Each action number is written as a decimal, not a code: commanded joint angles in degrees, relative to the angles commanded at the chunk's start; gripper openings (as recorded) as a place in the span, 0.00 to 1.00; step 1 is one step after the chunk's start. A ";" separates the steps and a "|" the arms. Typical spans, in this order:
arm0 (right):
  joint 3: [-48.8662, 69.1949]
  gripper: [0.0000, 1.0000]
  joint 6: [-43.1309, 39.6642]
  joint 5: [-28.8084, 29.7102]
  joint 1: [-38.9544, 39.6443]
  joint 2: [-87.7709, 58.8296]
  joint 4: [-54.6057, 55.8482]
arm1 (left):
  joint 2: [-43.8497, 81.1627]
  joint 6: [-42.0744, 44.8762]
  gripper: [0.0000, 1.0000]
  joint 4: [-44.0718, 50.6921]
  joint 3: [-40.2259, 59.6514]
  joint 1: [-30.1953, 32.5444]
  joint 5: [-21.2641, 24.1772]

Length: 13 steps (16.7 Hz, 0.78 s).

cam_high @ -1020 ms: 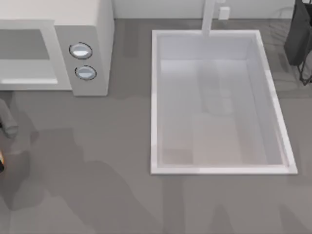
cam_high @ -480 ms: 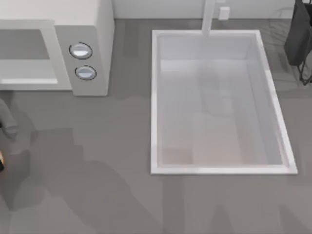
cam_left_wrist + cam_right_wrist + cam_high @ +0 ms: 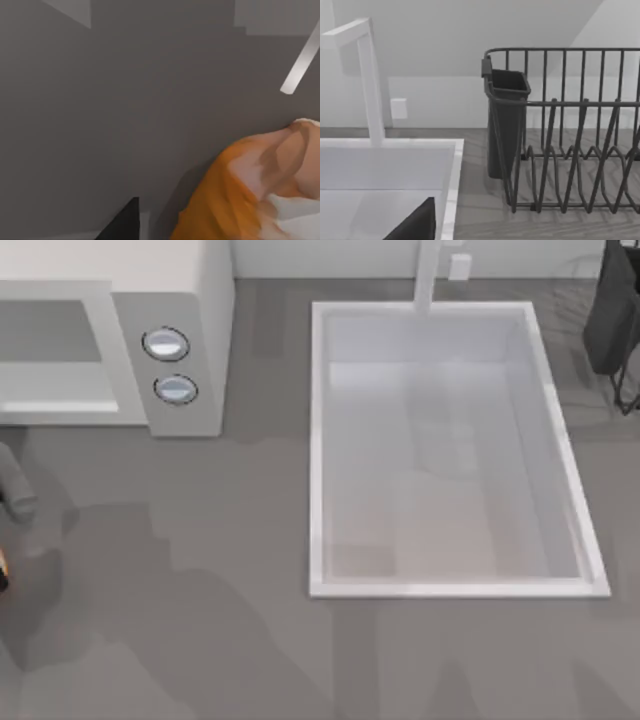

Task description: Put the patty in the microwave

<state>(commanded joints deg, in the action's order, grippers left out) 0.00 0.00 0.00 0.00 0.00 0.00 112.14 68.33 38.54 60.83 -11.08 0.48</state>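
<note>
The patty [image 3: 250, 190] is being shown close up in the left wrist view as a glossy orange-brown lump lying on the grey bench [image 3: 230, 640]. The left tool [image 3: 137, 227] is being seen there as one dark finger just beside the lump. Whether that tool is spread or pinching the patty cannot be told, since the second finger is not being shown.

In the top view the patty is being glimpsed as an orange sliver at the far left edge, a little below mid-height. A grey part of the left arm [image 3: 15, 490] is being seen just above it.

The microwave [image 3: 185, 300] is standing at the upper left of the frame, its knob panel [image 3: 172, 368] and front being turned toward the lower edge. From the patty, then, the recess at the front is lying up the frame and only slightly rightward, with open bench between. It is judged that a short carry up the frame is being called for. Whether the door is open cannot be told.

The left arm is much the nearer. The right tool [image 3: 415, 225] is being held out of the top view, its camera facing the sink [image 3: 315, 440] and dish rack [image 3: 580, 150]; its state cannot be told.
</note>
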 joint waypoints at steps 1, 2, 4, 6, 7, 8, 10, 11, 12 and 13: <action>0.00 1.00 0.00 0.00 0.00 0.00 0.00 | -3.98 -0.99 0.00 4.47 0.44 -0.10 -0.20; 0.00 1.00 0.00 0.00 0.00 0.00 0.00 | -4.04 -1.01 0.00 4.61 0.53 -0.13 -0.19; 0.00 1.00 0.00 0.00 0.00 0.00 0.00 | -4.81 -1.18 0.00 6.57 1.74 -0.40 -0.10; 0.00 1.00 0.00 0.00 0.00 0.00 0.00 | -6.14 -1.27 0.00 10.47 4.07 -0.61 0.11; 0.00 1.00 0.00 0.00 0.00 0.00 0.00 | -6.91 -1.27 0.00 12.85 5.47 -0.61 0.25; 0.00 1.00 0.00 0.00 0.00 0.00 0.00 | -7.72 -1.23 0.00 15.32 6.95 -0.53 0.39; 0.00 1.00 0.00 0.00 0.00 0.00 0.00 | -9.37 -1.18 0.00 20.11 9.94 -0.26 0.54; 0.00 1.00 0.00 0.00 0.00 0.00 0.00 | -10.20 -1.19 0.00 22.25 11.33 -0.13 0.49; 0.00 1.00 0.00 0.00 0.00 0.00 0.00 | -10.99 -1.22 0.00 24.11 12.58 -0.03 0.34; 0.00 1.00 0.00 0.00 0.00 0.00 0.00 | -11.64 -1.26 0.00 25.57 13.60 0.04 0.11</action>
<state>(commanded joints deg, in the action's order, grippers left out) 0.00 0.00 0.00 0.00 0.00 0.00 100.49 67.07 64.11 74.43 -11.04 0.59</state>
